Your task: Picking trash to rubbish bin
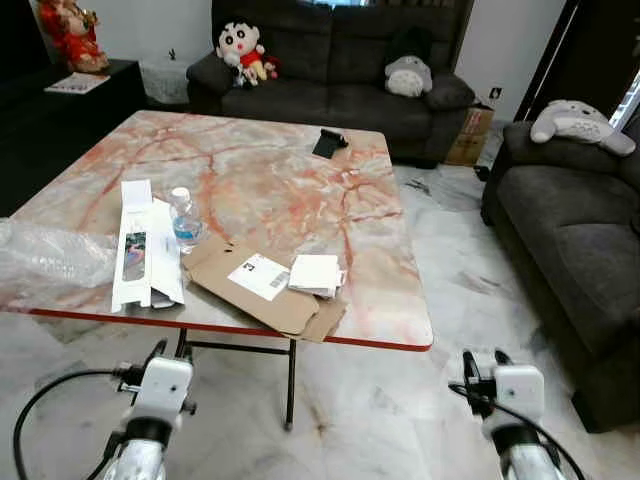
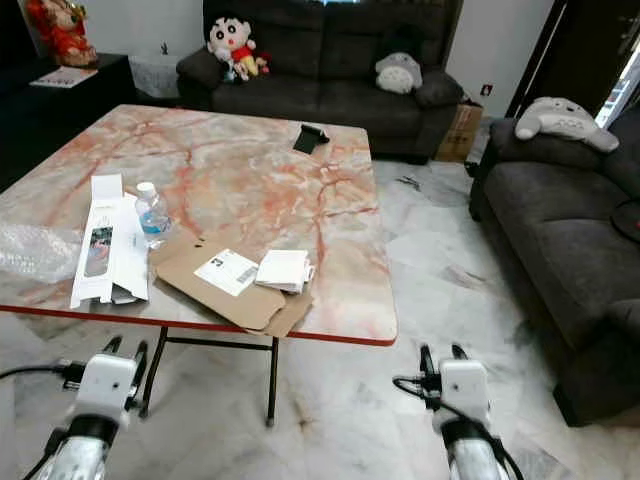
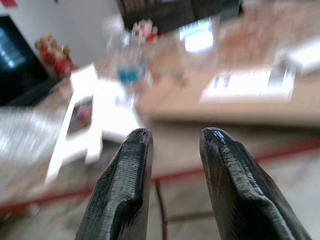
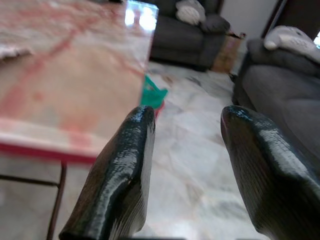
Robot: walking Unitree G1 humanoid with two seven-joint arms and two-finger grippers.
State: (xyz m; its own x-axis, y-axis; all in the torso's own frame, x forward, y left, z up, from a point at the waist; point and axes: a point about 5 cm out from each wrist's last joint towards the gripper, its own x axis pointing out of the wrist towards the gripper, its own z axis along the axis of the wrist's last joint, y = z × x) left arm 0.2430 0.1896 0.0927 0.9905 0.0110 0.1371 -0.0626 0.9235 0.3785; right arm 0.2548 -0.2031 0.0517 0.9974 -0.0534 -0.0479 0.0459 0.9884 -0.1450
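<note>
A marble-patterned bench carries trash at its near edge: flattened cardboard at six o'clock, a small water bottle and a white carton toward eight, clear plastic wrap at nine. The left gripper and right gripper hover just off the edge, both spread and empty.
</note>
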